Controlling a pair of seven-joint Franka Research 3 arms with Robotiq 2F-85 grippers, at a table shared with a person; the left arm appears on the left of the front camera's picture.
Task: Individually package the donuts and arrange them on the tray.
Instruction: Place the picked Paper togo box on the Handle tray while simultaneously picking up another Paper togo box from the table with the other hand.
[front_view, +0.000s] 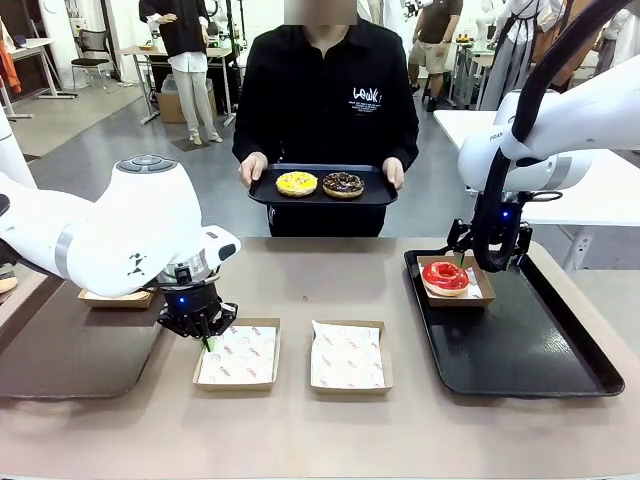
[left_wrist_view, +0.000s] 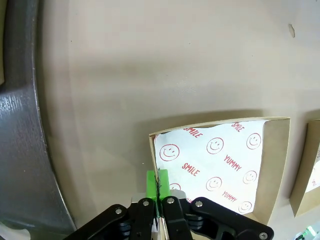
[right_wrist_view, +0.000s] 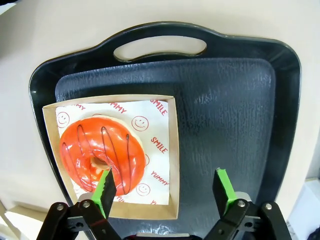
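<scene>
A red-glazed donut lies in a paper-lined cardboard box at the far left corner of the black tray. My right gripper hangs open just above that box, with nothing between its fingers. The person across the table holds a small black tray carrying a yellow donut and a chocolate sprinkled donut. My left gripper is shut on the left wall of an empty box on the table.
A second empty lined box sits in the middle of the table. A dark tray lies at the left, with another box on its far edge behind my left arm.
</scene>
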